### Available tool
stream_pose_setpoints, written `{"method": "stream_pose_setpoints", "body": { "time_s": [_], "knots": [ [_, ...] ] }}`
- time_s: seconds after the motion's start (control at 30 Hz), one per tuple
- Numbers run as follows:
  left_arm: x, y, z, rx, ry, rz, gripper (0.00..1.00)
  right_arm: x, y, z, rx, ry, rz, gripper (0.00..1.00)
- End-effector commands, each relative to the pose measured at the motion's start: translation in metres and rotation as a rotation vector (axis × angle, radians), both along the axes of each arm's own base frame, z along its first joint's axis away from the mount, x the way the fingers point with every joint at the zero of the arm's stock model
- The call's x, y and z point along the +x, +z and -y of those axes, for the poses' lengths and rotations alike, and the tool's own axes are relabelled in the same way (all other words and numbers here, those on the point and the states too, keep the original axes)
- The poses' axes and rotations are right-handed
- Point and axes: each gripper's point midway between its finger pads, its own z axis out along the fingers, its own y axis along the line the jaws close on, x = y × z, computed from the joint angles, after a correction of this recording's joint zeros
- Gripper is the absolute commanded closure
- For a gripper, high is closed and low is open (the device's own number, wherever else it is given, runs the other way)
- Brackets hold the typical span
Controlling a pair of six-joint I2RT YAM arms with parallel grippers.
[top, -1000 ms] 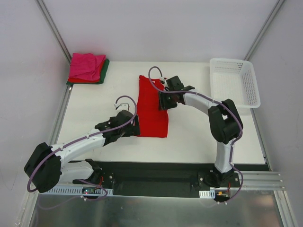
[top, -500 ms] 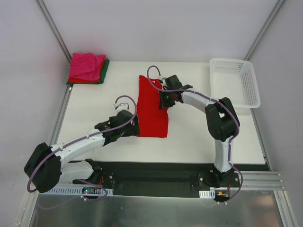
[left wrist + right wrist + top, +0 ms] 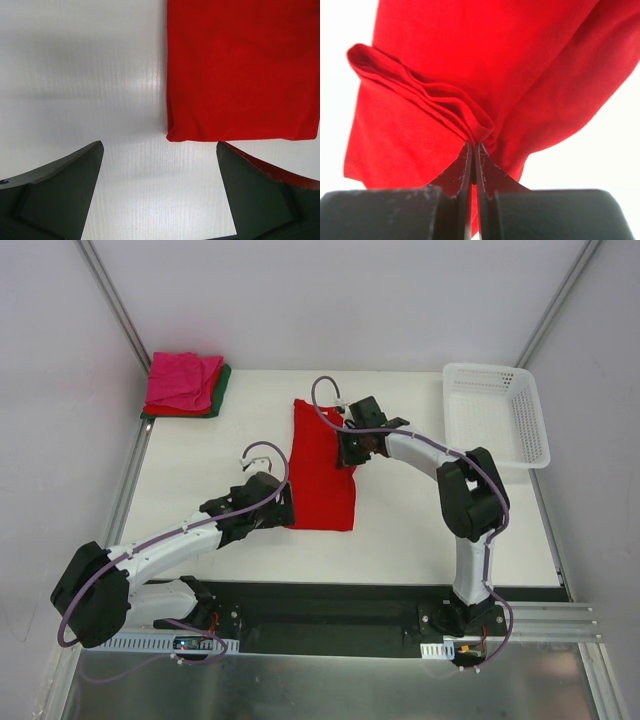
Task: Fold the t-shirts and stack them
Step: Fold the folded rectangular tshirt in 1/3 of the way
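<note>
Our right gripper has just pinched its jaws shut on the right edge of the red t-shirt lying mid-frame on the worktop, so the next fold can start, while our left gripper keeps its jaws gaping, empty.

Red t-shirt folded lengthwise; pink-topped stack, apparently 3, far-left.

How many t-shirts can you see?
4. A big red t-shirt lies mid-table. Three are stacked in the far left corner: pink t-shirt on top, second red t-shirt under it, dark green t-shirt lowest. More may hide inside.
</note>
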Motion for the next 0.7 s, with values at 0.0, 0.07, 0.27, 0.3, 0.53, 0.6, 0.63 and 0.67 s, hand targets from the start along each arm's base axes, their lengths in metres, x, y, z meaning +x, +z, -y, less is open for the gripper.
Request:
{"method": "stream_pose_setpoints", "body": {
  "time_s": [0.0, 0.07, 0.27, 0.3, 0.53, 0.6, 0.63, 0.67],
  "knots": [
    [0.004, 0.004, -0.002, 0.012, 0.000, 0.011, 0.03, 0.009, 0.051, 0.001, 0.053, -0.003, 0.112, 0.99],
    [0.004, 0.004, -0.002, 0.012, 0.002, 0.009, 0.03, 0.009, 0.055, 0.003, 0.052, -0.007, 0.120, 0.99],
    [0.004, 0.004, -0.002, 0.011, 0.001, 0.008, 0.03, 0.012, 0.061, 0.013, 0.039, -0.030, 0.137, 0.99],
    [0.004, 0.004, -0.002, 0.012, 0.001, 0.007, 0.03, 0.012, 0.061, 0.014, 0.035, -0.032, 0.137, 0.99],
    [0.004, 0.003, -0.001, 0.012, 0.000, 0.005, 0.03, 0.013, 0.054, 0.025, 0.014, -0.054, 0.129, 0.99],
    [0.004, 0.003, -0.001, 0.014, -0.001, 0.004, 0.03, 0.012, 0.052, 0.026, 0.009, -0.058, 0.125, 0.99],
    [0.004, 0.003, -0.001, 0.013, 0.000, 0.004, 0.03, 0.012, 0.050, 0.026, 0.004, -0.062, 0.123, 0.99],
    [0.004, 0.003, -0.001, 0.013, 0.000, 0.004, 0.03, 0.012, 0.047, 0.027, -0.001, -0.062, 0.120, 0.99]
  ]
}}
